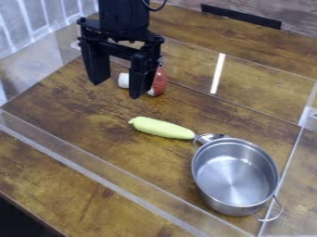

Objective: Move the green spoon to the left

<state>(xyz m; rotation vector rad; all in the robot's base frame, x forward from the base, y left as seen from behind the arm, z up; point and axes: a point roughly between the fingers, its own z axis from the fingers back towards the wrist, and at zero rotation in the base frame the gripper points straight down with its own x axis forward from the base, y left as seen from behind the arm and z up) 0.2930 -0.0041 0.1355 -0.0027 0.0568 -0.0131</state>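
Observation:
The green spoon (165, 129) lies flat on the wooden table, near the middle. Its yellow-green handle points left and its short silver head (206, 139) rests against the rim of the steel pot. My black gripper (119, 83) hangs above the table, up and to the left of the spoon, pointing down. Its two fingers stand wide apart with nothing between them. It is well clear of the spoon.
A round steel pot (234, 178) sits at the lower right. A red-capped white mushroom toy (155, 82) stands just behind the gripper's right finger. Clear acrylic walls (74, 157) fence the wooden table (74, 111).

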